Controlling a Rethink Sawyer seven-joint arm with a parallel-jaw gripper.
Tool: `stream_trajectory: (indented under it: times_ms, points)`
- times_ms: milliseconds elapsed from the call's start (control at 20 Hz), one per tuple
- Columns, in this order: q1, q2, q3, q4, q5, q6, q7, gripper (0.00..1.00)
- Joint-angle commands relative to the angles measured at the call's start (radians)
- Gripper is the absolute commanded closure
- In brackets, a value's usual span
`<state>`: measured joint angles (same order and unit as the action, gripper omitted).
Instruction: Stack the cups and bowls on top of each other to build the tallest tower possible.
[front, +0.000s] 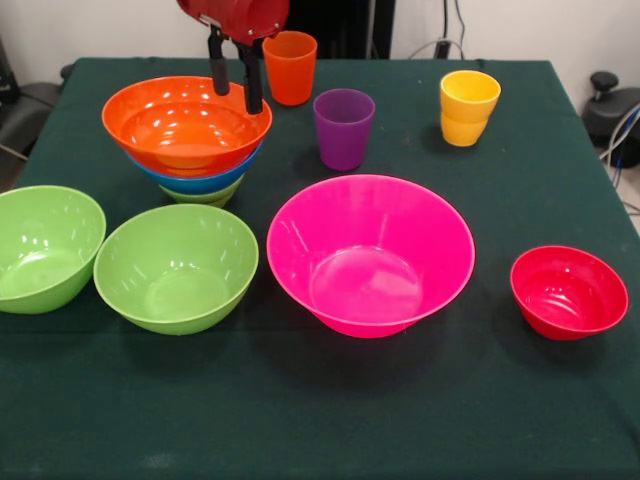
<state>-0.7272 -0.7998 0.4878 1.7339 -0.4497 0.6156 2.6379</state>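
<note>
Jaws hang open over the orange bowl's rim.

Bowls: seven, namely three green, one blue, one orange, one pink, one red. Cups: three, namely orange, purple, yellow.

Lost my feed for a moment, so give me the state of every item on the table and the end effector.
End effector: open, empty, above orange bowl's far rim.
Orange bowl: upright, nested on blue bowl, over a green bowl.
Orange cup: upright, alone.
Purple cup: upright, alone.
Yellow cup: upright, alone.
Two green bowls, pink bowl, red bowl: upright, empty, unstacked.
</note>
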Motion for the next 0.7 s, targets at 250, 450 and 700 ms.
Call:
stream_trajectory:
  times_ms: [250, 450, 700]
  points:
    - [0.070, 0.019, -0.080, 0.018, -0.027, -0.023, 0.022, 0.00]
    - [0.133, 0.016, -0.112, 0.029, -0.029, -0.050, 0.076, 0.00]
    - [0.227, -0.022, -0.156, 0.082, -0.007, -0.078, 0.140, 0.00]
